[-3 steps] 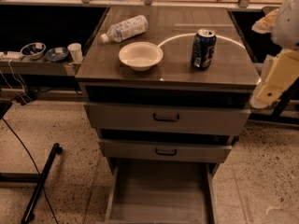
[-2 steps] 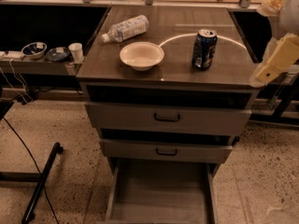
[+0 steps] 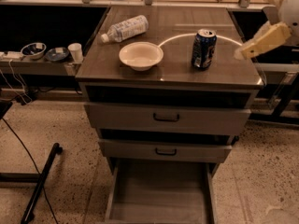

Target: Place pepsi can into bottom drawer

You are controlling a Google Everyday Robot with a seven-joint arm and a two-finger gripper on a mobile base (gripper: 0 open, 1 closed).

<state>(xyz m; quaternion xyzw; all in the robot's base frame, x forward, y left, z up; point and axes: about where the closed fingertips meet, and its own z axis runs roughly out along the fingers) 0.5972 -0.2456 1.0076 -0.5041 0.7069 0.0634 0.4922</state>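
Observation:
The pepsi can (image 3: pixel 204 49), dark blue with white markings and a silver top, stands upright on the right part of the cabinet's brown top. The bottom drawer (image 3: pixel 160 190) is pulled out below the two upper drawers and shows a bare grey tray. My gripper (image 3: pixel 243 53) reaches in from the right edge well above the cabinet top. Its pale fingertips sit a little to the right of the can and do not touch it.
A white bowl (image 3: pixel 140 55) sits at the middle of the top. A clear plastic bottle (image 3: pixel 125 29) lies on its side behind it. A shelf on the left holds small bowls and a white cup (image 3: pixel 75 52). A black stand leg (image 3: pixel 41 181) and cables lie on the floor at left.
My gripper has moved back from near the cabinet's right front corner at about the same height and swung toward the can. The can, bowl and bottle have not moved.

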